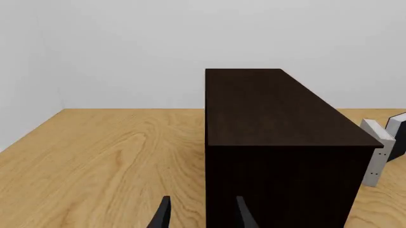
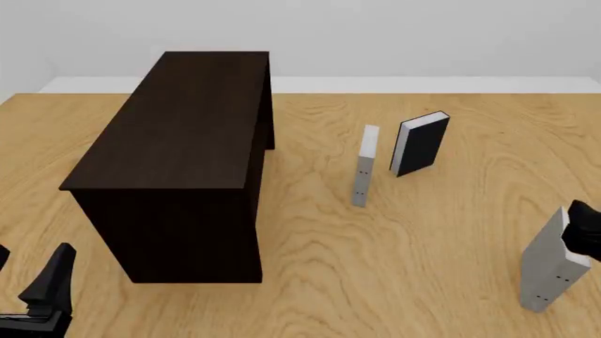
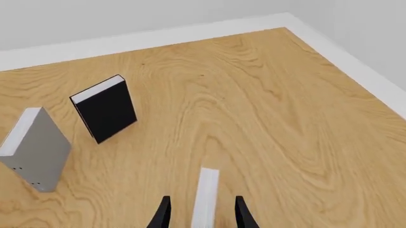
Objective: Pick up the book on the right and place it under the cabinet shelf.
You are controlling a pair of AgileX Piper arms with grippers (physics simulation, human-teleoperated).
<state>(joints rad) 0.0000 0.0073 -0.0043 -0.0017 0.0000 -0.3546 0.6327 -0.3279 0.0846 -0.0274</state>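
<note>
The light grey book (image 2: 547,271) stands upright on the table at the far right, with tiny dark dots near its lower edge. My right gripper (image 2: 575,236) is open with its jaws on either side of the book's top. In the right wrist view the book's white page edge (image 3: 204,197) lies between the fingers, with a gap on each side. The very dark brown cabinet shelf (image 2: 179,127) stands at the left and fills much of the left wrist view (image 1: 279,109). My left gripper (image 2: 28,271) is open and empty, near the cabinet's front left corner.
A slimmer grey-and-white book (image 2: 364,165) stands upright in the middle of the table. It also shows in the right wrist view (image 3: 35,152) and the left wrist view (image 1: 379,149). A black-covered book (image 2: 421,144) stands just behind and right of it. A white wall bounds the table's far edge.
</note>
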